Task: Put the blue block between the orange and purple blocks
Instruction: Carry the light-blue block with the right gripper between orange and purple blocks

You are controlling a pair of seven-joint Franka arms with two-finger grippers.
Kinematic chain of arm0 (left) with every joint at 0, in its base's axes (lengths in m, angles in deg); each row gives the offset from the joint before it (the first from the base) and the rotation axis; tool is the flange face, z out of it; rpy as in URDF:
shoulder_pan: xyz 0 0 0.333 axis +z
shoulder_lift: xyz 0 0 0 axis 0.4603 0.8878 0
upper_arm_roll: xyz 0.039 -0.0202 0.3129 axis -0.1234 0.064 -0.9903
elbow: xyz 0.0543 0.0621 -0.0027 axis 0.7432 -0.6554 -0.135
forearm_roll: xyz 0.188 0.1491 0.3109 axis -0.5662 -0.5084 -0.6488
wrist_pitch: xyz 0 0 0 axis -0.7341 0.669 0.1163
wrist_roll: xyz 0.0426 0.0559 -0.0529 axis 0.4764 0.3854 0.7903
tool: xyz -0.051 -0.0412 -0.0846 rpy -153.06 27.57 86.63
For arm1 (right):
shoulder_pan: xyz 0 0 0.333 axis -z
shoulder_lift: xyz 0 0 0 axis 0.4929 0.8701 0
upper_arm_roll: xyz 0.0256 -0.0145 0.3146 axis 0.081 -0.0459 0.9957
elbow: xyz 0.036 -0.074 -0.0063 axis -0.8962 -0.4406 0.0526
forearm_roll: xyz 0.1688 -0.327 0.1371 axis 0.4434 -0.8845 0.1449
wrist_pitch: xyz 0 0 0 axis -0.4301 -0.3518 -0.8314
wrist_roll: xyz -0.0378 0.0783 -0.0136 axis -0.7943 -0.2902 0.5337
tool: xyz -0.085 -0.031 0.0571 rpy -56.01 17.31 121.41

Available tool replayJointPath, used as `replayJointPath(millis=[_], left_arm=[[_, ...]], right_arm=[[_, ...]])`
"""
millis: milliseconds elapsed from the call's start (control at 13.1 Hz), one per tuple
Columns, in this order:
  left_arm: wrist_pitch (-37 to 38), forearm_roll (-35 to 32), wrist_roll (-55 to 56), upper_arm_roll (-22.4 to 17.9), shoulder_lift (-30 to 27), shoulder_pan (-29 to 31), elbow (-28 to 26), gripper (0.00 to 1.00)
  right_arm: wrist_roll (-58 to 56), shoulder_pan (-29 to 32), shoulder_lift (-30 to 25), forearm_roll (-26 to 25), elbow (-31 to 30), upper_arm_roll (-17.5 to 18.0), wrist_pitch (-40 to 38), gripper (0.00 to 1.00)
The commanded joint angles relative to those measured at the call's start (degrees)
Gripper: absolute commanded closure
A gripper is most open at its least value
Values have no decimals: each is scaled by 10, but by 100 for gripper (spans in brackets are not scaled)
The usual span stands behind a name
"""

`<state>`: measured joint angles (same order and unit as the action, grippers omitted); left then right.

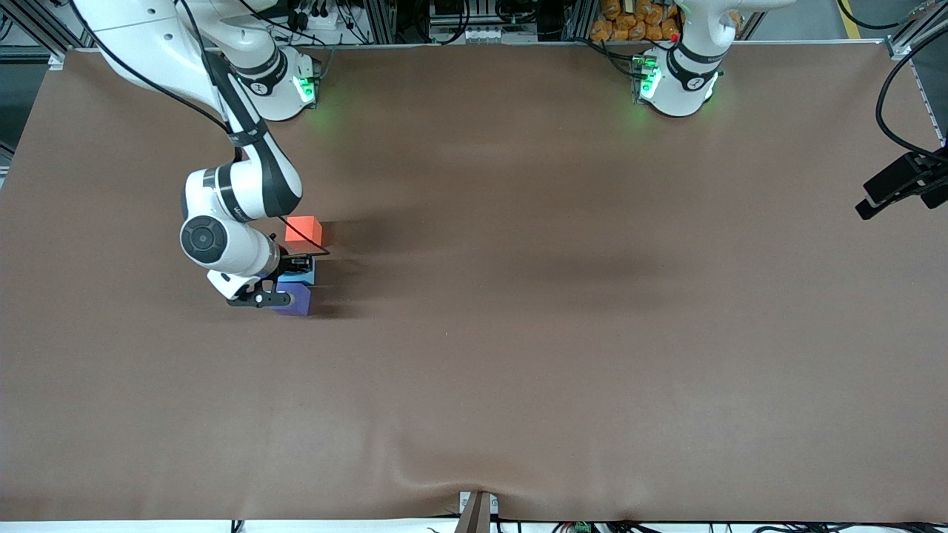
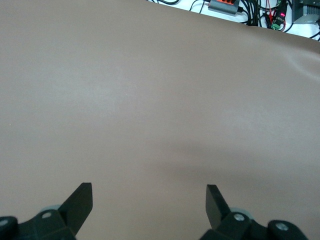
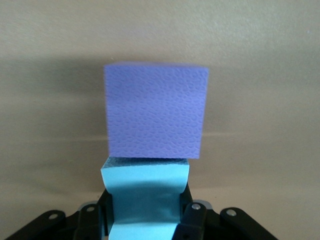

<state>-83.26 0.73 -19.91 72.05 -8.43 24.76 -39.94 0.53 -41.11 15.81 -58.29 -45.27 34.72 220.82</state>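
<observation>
My right gripper (image 1: 295, 268) is shut on the light blue block (image 1: 305, 275), low at the table between the other two cubes. In the right wrist view the blue block (image 3: 145, 192) is squeezed between the fingers (image 3: 192, 220) and its end meets the purple block (image 3: 156, 110). The purple block (image 1: 296, 301) lies nearer to the front camera, right against the blue one. The orange block (image 1: 304, 230) lies farther from the camera, with a small gap to the blue one. My left gripper (image 2: 149, 192) is open and empty over bare table; it shows at the right edge of the front view.
The brown table cover (image 1: 518, 333) has a wrinkle at its near edge (image 1: 474, 474). My left gripper hangs at the left arm's end of the table. The left arm's base (image 1: 678, 81) stands at the back.
</observation>
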Motion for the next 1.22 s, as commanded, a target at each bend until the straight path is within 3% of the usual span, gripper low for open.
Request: replayJointPath(millis=[0,383,536,612,766,995,1148], left_arm=[[-2,5,-9,0,-2,5,0,0],[1,5,-9,0,-2,5,-2,0],[3,5,-9,1,-3,5,-2,0],[3,5,-9,1,-2,5,-1,0],[2,4,-8,1,-1,5,0,0],[2,6,-9,1,-2,6,0,0],[2,6,-9,1,-2,5,0,0]], right_arm=[[-7,16,-18,4,-22,2,16,100],[-7,11,-16,34,-33,1,33,94],[-8,9,-16,34,-35,1,40,78],[-8,9,-16,33,-35,1,41,59],[-8,9,-12,33,-35,0,39,0],[-2,9,-14,33,-32,1,24,0],[1,8,-21,34,0,1,-42,0]])
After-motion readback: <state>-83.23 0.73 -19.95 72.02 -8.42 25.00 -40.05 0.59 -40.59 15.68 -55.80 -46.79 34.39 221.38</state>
